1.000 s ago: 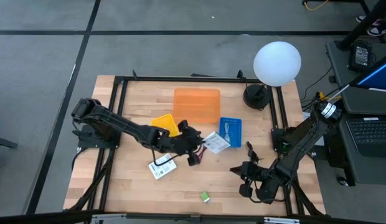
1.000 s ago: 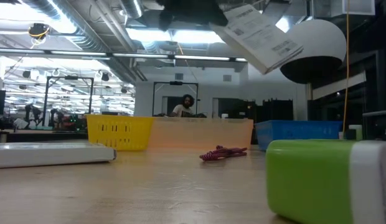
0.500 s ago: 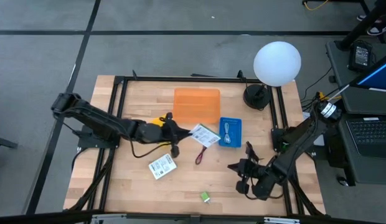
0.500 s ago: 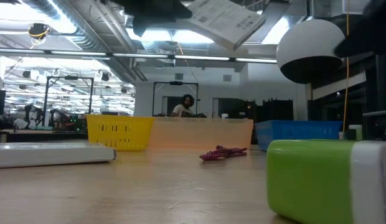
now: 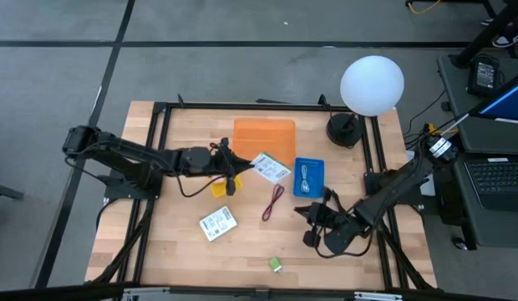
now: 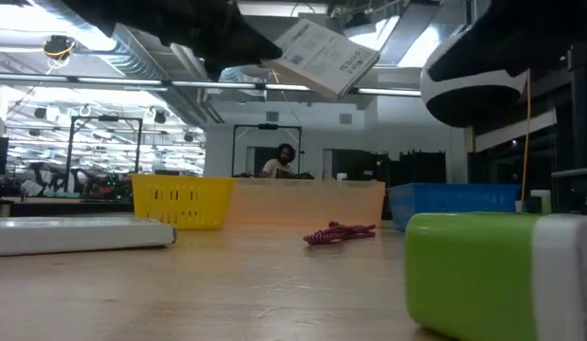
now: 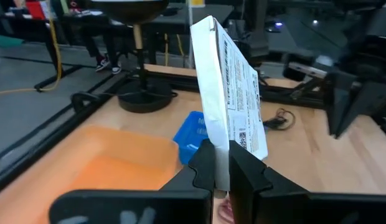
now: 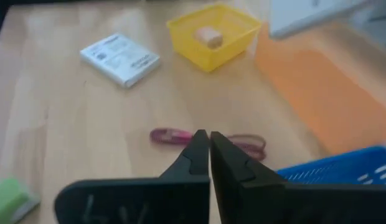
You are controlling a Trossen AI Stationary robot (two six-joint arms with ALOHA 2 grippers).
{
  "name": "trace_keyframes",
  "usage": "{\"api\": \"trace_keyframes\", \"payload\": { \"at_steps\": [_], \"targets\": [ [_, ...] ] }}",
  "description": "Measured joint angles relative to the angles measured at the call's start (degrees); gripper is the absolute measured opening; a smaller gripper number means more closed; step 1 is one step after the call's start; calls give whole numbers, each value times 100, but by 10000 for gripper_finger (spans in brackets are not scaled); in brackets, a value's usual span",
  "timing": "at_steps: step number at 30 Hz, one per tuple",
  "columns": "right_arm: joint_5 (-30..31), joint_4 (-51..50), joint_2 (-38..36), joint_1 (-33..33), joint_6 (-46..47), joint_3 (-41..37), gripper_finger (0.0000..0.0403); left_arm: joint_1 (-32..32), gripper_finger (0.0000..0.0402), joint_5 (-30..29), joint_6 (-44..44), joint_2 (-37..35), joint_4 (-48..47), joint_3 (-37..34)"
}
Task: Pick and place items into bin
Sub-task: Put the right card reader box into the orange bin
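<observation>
Above table: left gripper (image 5: 239, 166) pinching white packet (image 5: 271, 168).

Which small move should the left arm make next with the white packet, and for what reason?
Probably carry it a little farther, over the orange bin, then open. The left hand is shut on the white packet, held in the air at the bin's near edge, not yet fully above it. The right hand is moving above the table, near the red cord.

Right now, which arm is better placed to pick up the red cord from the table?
The right arm, probably. Its gripper is shut and empty, over the table beside the red cord, which lies just ahead of it in its wrist view. The left gripper already holds a white packet near the orange bin.
</observation>
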Motion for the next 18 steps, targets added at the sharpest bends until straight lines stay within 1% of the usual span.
{"api": "trace_keyframes", "payload": {
  "at_steps": [6,13,16,18],
  "targets": [
    [-32,649,0,-287,-613,-223,0,368,14,171,202,-73,25,0],
    [-341,747,-10,-658,-793,-269,0,994,15,147,47,-111,-10,0],
    [-375,767,-11,-731,-842,-269,0,1326,16,148,-62,-111,-91,0],
    [-376,767,-11,-758,-918,-269,0,1551,16,303,-167,-109,-70,0]
  ]
}}
